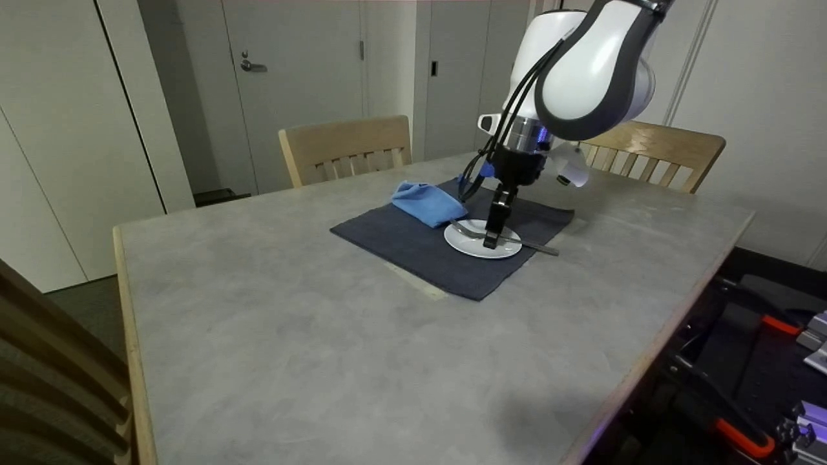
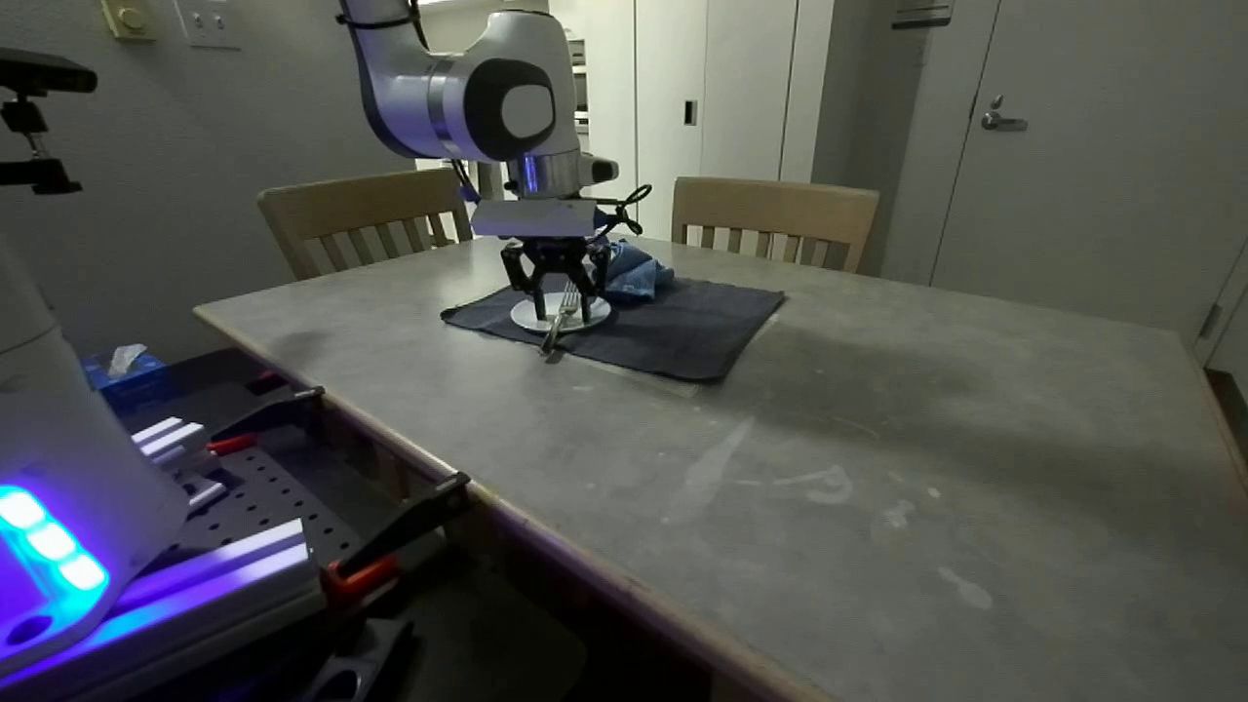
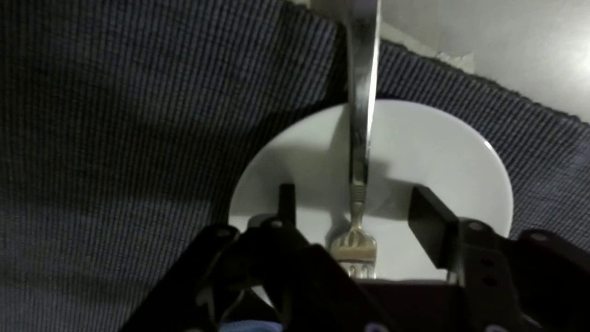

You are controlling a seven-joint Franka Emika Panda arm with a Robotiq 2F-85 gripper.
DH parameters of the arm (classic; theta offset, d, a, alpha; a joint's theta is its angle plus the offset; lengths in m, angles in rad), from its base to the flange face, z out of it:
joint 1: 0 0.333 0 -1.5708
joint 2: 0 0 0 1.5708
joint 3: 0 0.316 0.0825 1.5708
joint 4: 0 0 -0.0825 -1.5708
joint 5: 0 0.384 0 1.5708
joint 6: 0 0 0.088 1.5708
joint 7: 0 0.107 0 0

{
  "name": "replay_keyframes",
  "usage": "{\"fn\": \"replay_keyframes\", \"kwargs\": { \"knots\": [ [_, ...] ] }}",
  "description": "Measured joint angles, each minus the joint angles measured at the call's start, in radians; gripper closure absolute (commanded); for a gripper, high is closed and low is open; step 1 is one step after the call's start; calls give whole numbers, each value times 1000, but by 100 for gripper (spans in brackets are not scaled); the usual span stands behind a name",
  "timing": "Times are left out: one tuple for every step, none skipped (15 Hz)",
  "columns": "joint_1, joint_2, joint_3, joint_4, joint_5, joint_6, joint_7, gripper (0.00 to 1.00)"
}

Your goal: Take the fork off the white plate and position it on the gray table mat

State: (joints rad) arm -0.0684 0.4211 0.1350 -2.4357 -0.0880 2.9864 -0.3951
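The silvery fork [image 3: 363, 92] lies across the white plate [image 3: 442, 143], its handle extending past the rim over the edge of the gray table mat [image 3: 138, 115]. In both exterior views the fork [image 1: 541, 247] [image 2: 554, 331], the plate [image 1: 462, 244] [image 2: 526, 317] and the dark mat [image 1: 407, 239] [image 2: 702, 322] also show. My gripper [image 3: 353, 200] is open, low over the plate, one finger on each side of the fork's neck with gaps on both sides. In both exterior views the gripper [image 1: 492, 240] [image 2: 564, 312] points down. The tine ends are hidden in the wrist view.
A folded blue cloth [image 1: 428, 203] lies on the mat close beside the plate; it also shows in an exterior view [image 2: 634, 273]. The pale marbled tabletop [image 1: 310, 323] surrounds the mat. Wooden chairs [image 1: 349, 148] [image 2: 775, 219] stand at the table's edges.
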Motion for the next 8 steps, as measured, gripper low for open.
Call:
{"fn": "replay_keyframes", "kwargs": {
  "knots": [
    [3, -1, 1, 1, 0, 0, 3, 74],
    [6, -3, 2, 1, 0, 0, 7, 82],
    [9, -5, 2, 1, 0, 0, 11, 88],
    [11, -6, 2, 1, 0, 0, 17, 97],
    [12, -7, 2, 2, 0, 0, 25, 99],
    [12, -7, 2, 3, 0, 0, 32, 100],
    [12, -7, 1, 4, 0, 0, 40, 100],
    [12, -7, 0, 4, 0, 0, 49, 98]
  ]
}}
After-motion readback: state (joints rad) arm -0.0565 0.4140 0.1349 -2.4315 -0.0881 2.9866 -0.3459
